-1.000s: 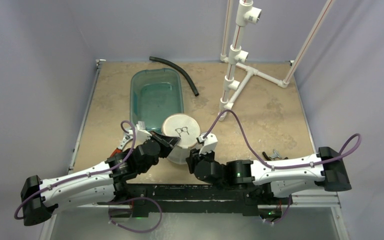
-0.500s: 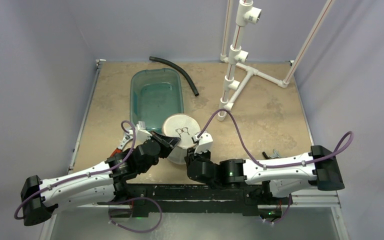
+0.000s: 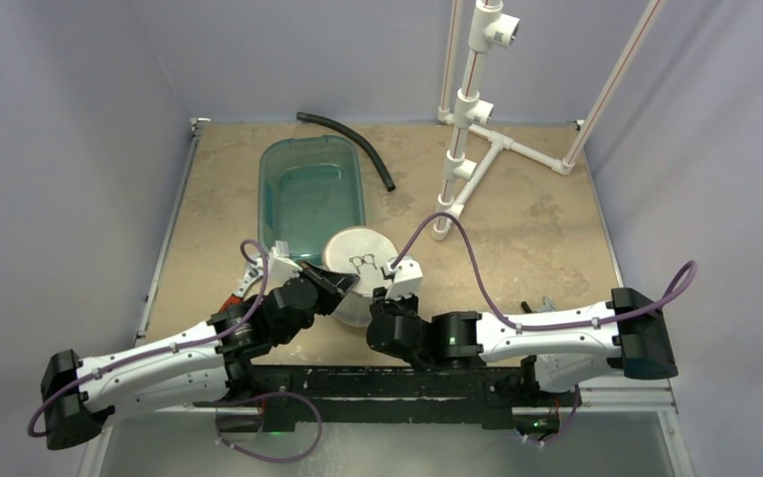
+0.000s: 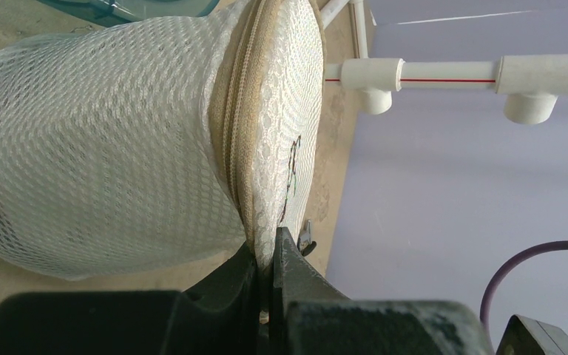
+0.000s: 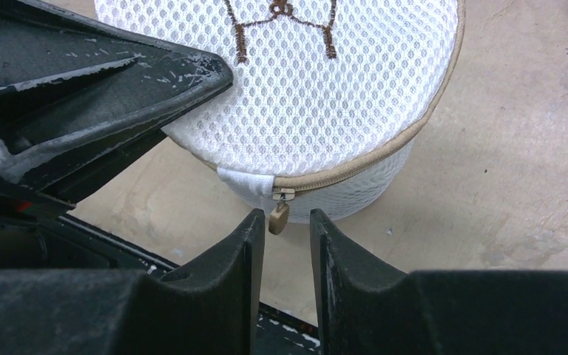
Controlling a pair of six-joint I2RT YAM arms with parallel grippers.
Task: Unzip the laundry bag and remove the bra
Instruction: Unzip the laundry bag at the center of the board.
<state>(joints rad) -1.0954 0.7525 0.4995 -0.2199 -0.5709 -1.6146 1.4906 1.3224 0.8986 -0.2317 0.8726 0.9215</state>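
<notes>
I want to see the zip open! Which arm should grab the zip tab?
Right. The right gripper is open, with a finger on either side of the tab, not touching it yet. The left gripper is shut on the rim of the bag, probably steadying it.

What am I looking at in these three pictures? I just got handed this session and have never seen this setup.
These are two robot arms bolted at the near edge of a table. The overhead view looks down from behind them; the other two come from cameras on each wrist, so the dark shapes at the bottom are that arm's own fingers. On the table: a white mesh laundry bag, a teal tub, a black hose and a white pipe stand. The left gripper is pinched shut on the bag's zipped rim. The right gripper is open, its fingers either side of the tan zip pull, not gripping it. The zip looks closed.
</notes>
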